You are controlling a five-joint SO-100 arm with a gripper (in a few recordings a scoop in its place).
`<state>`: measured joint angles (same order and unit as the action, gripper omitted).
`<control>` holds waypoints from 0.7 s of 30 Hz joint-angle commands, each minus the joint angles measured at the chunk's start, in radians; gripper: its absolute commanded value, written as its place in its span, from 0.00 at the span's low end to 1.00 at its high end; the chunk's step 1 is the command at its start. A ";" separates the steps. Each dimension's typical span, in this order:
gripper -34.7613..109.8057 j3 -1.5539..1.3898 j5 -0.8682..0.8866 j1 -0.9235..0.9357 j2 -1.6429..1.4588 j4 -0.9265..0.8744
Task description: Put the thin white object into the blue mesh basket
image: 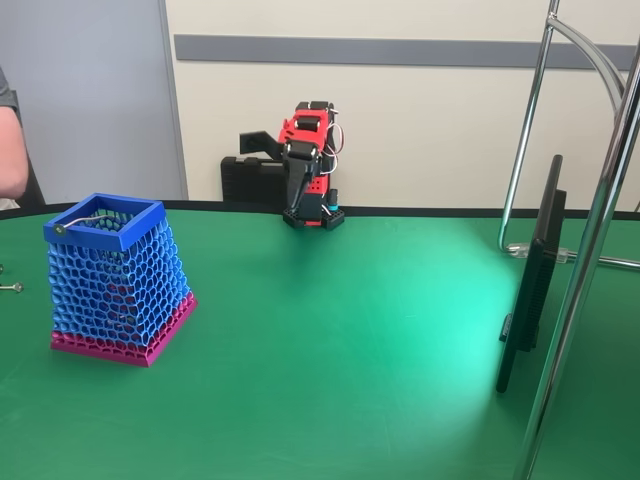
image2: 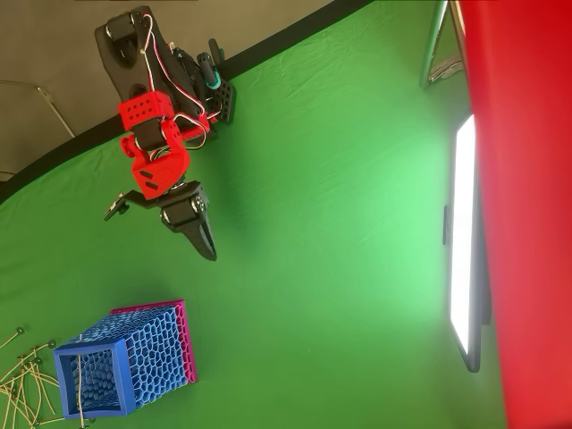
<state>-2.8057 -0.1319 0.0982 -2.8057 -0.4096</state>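
From the fixed view I see the blue mesh basket (image: 118,280) nearest, at lower left on the green table (image: 350,340), with the thin white object (image: 85,217) resting across its open top, a small dark tip at the near left corner of the rim and the stick curving back inside. It sits well apart from the gripper (image: 297,190), which hangs folded at the arm's base near the far table edge in the upper middle of the frame. In the overhead view the basket (image2: 125,362) is at lower left and the gripper (image2: 201,234) points down-right above it; its black fingers (image2: 207,246) look drawn together to a point. More thin sticks (image2: 22,384) lie at the lower left edge, cut off. The white object is too slender for me to trace fully through the mesh.
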 commanded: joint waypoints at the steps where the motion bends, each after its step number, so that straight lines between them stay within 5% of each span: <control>1: 0.24 -0.080 -0.011 -0.012 -0.114 -0.003; 21: 0.25 -0.278 0.052 -0.029 -0.518 -0.313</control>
<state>-3.0756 -0.0890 0.0721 -3.3134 -0.7087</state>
